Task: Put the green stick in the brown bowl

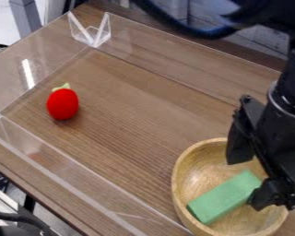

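We judge the task all but done: the flat, rectangular light-green stick (224, 201) already lies inside the wide, shallow brown bowl of light grained wood (187, 166), which sits at the lower right of the wooden table (137, 111). The stick rests slanted on the bowl's floor, its long axis running from about eight o'clock up toward two o'clock, and its upper end passes behind the gripper. What seems left is only for the arm to lift clear of the bowl.

The black gripper (271, 180) hangs over the bowl's right half, pointing down. From the stick's middle it stands at roughly two o'clock, just beside or over the stick's upper end; we cannot tell from this view whether a finger touches the block. Its jaws are spread wide and, as far as we can judge, grasp nothing, since the stick appears to lie on the bowl rather than hang from the fingers.

Well apart, at about ten o'clock from the bowl, a small red strawberry-like toy (64, 103) sits on the table within the clear plastic walls (91, 33).
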{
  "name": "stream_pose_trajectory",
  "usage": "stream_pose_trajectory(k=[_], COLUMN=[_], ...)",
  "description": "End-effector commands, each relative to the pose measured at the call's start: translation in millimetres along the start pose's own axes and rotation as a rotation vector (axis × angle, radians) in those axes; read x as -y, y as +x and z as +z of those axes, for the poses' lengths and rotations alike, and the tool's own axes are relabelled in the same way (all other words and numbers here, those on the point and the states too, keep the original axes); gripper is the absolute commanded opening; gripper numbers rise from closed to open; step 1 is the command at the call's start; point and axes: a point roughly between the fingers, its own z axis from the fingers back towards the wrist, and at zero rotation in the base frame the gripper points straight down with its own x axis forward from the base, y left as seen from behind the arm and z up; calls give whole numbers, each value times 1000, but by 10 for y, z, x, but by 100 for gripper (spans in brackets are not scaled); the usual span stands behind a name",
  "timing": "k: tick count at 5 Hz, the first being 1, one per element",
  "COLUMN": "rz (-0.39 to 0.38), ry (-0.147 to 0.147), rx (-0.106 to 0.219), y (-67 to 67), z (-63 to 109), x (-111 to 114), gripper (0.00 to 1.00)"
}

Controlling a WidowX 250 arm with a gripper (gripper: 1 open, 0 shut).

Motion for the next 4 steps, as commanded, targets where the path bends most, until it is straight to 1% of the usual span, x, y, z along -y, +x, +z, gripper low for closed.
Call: stream_pose_trajectory(k=[1, 2, 4], rz=[-25, 4, 42], ry=[4, 1, -11], rx=[54, 49, 28], y=[17, 97, 274], z=[190, 192, 90], x=[-78, -128, -186], gripper=[100, 100, 100])
